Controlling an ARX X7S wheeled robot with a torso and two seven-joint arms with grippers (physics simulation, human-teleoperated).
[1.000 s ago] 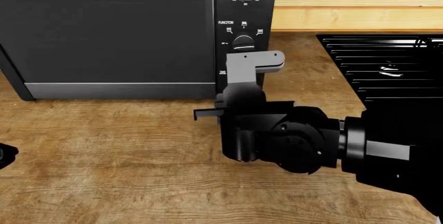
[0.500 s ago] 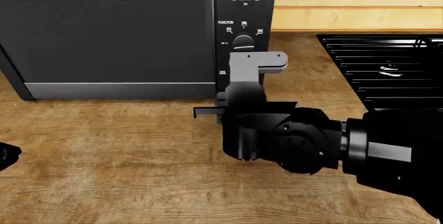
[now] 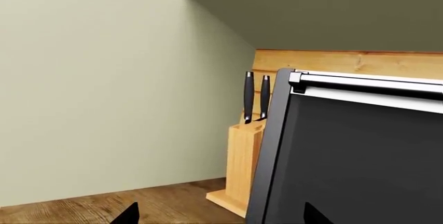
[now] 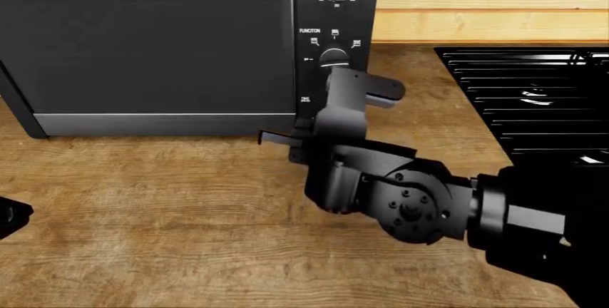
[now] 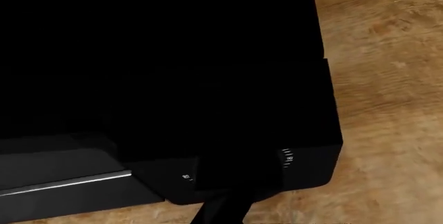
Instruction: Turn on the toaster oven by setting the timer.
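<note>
The right pincer (image 4: 357, 94) covers the timer on the oven (image 4: 152, 44), grip hidden; next, twist the knob

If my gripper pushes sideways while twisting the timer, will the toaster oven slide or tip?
Probably neither. The toaster oven is a wide, boxy appliance sitting flat on the wooden counter, so tipping seems unlikely. It looks heavy for its size, though a hard shove from the right gripper might scoot it slightly on the smooth wood.
</note>
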